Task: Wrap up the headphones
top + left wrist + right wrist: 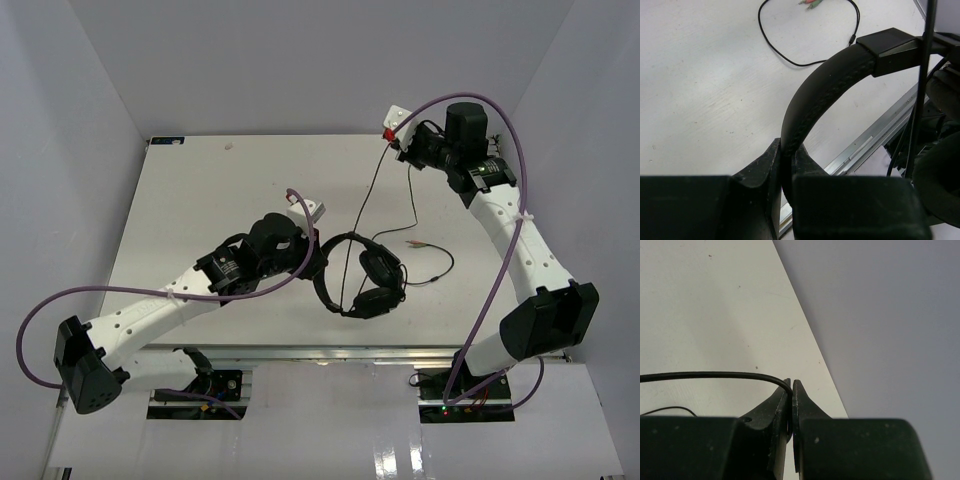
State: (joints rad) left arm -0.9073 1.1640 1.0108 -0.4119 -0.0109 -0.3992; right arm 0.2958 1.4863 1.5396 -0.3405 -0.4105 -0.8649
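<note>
The black headphones sit near the middle of the table, earcups toward the right. My left gripper is shut on the padded headband, which rises out from between its fingers. Over the back right of the table, my right gripper is raised and shut on the thin black cord. From it, one strand runs down to the headphones. Another drops to a loose loop on the table, ending in pale plugs.
Purple arm cables arc over the right arm and loop off the left arm. A metal rail runs along the table's near edge. Pale enclosure walls stand close behind the right gripper.
</note>
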